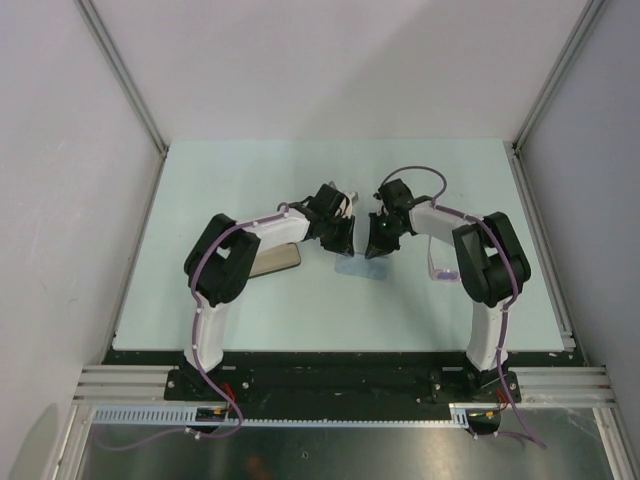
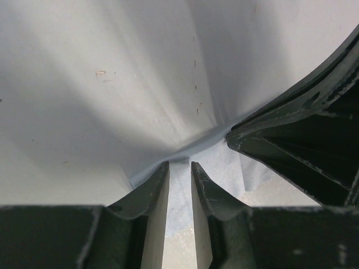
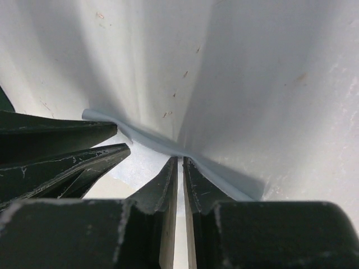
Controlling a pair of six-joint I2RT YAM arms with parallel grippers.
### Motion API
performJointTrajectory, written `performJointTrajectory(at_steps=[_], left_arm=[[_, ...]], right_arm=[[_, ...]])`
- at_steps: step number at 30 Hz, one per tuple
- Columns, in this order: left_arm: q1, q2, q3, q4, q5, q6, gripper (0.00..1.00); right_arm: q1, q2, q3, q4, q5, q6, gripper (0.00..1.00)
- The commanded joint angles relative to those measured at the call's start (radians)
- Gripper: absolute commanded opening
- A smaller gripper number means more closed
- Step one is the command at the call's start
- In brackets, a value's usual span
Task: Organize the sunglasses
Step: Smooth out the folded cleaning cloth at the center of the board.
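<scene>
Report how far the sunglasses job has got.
Done: nothing visible yet. The thin pink-framed sunglasses lie loose on the table beside the right arm; the tan oblong case sits under the left arm. In hand: the right gripper pinches the pale blue oblong cloth by its edge; the left gripper straddles it, grip unclear. Left: probably stowing the sunglasses and cloth.

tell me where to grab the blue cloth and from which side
Probably best to pinch its raised edge from above, one arm at each end. The cloth is thin and limp, so only that lifted ridge gives fingers any purchase. The right gripper and left gripper straddle it there, facing each other.
</scene>
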Motion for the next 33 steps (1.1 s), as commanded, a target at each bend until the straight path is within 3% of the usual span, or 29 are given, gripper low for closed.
performJointTrajectory(at_steps=[1,33], left_arm=[[-0.004,0.007,0.03,0.024,-0.034,-0.019,0.28],[-0.003,0.01,0.005,0.021,-0.05,-0.013,0.26]], right_arm=[[-0.017,0.012,0.009,0.009,-0.006,0.003,0.13],[-0.064,-0.1,-0.048,-0.099,0.099,-0.016,0.12]])
